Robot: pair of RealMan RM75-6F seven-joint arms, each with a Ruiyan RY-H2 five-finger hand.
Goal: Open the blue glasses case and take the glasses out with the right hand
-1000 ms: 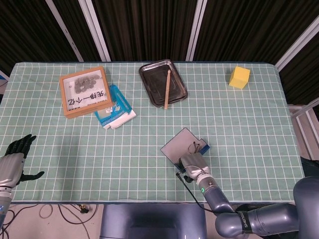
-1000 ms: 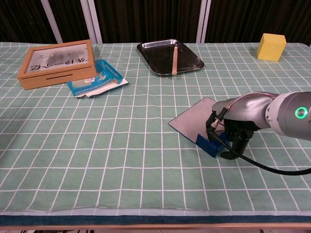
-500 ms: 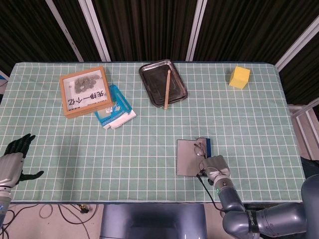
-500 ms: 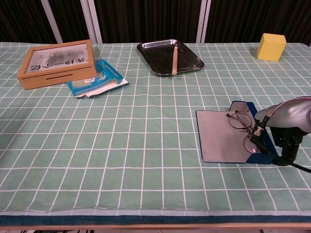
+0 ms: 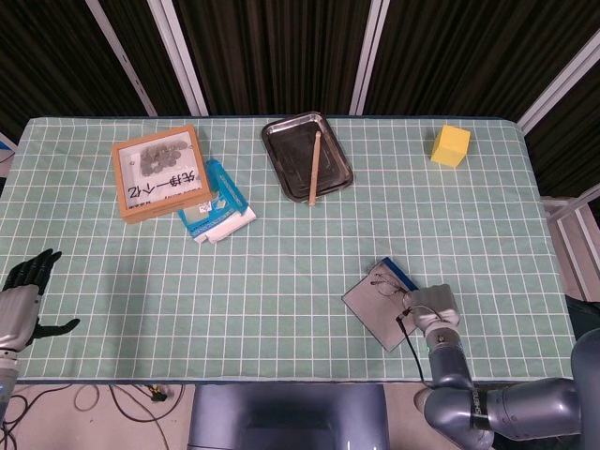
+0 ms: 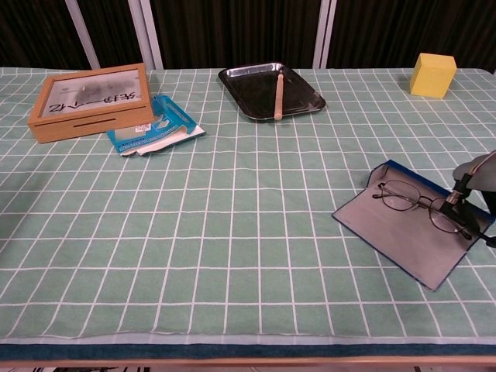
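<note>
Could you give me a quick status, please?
Left hand open, idle. Right hand beside case, grip unclear. Case open flat, glasses on it. Nothing in the way.

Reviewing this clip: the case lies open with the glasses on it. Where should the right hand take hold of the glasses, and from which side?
Probably at the bridge between the lenses of the glasses, coming from above. They lie flat on the open flap of the blue glasses case, so little of the frame stands proud to pinch. The right hand sits at the case's right edge, near one temple.

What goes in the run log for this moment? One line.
glasses case: open flat | glasses: lying on it | right hand: at its right edge | left hand: idle, open
</note>
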